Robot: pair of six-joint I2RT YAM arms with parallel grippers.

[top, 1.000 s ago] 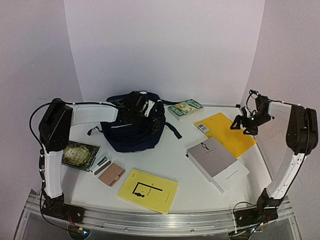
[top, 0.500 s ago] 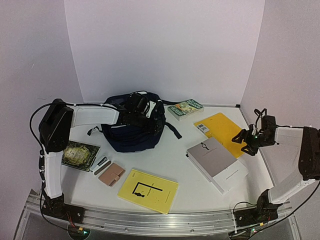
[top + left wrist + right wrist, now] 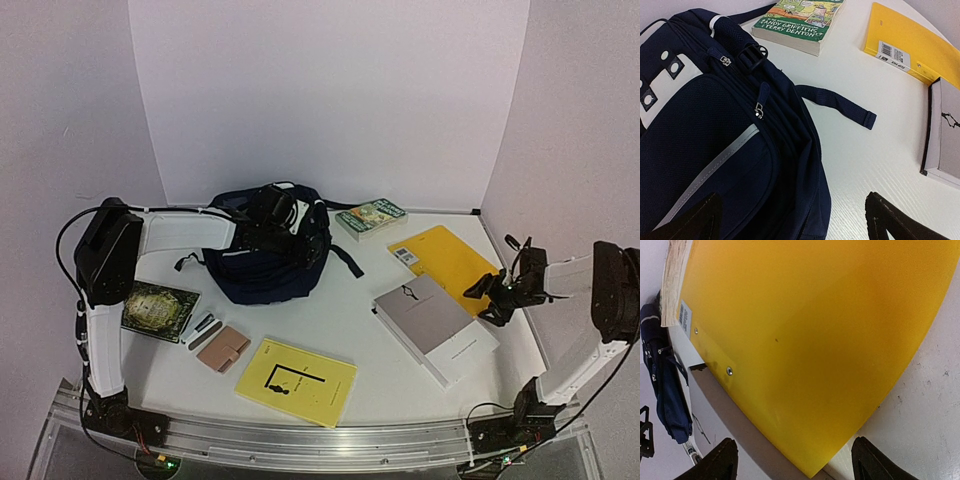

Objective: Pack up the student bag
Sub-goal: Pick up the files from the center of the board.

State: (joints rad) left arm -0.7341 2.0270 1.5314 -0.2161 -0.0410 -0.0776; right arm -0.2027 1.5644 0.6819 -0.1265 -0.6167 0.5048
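At the far left a dark green book [image 3: 158, 309] lay flat on the counter [image 3: 340, 305], with a brown wallet [image 3: 223, 348] and a yellow book [image 3: 296, 380] nearer the front edge, all well apart from the bag [image 3: 262, 268] and not packed. The bag sat left of centre at the back, lying on its back with its pockets facing up, and its zips looked closed. The left hand [image 3: 790, 224] hovered over the bag's upper part with its fingers spread wide and nothing between them, probably placed to work a zip pull or steady the fabric. A green paperback [image 3: 371, 216] lay just beside the bag's top, on its right. Further right, a yellow folder [image 3: 448, 262] lay flat with a grey book [image 3: 430, 318] overlapping its near edge. The right hand [image 3: 796, 464] was low at the folder's free corner. Its fingers were apart, one on either side of the corner, and neither seemed to be pressing on it. That corner overhung nothing, so a pinch there seemed the likeliest way to lift it.
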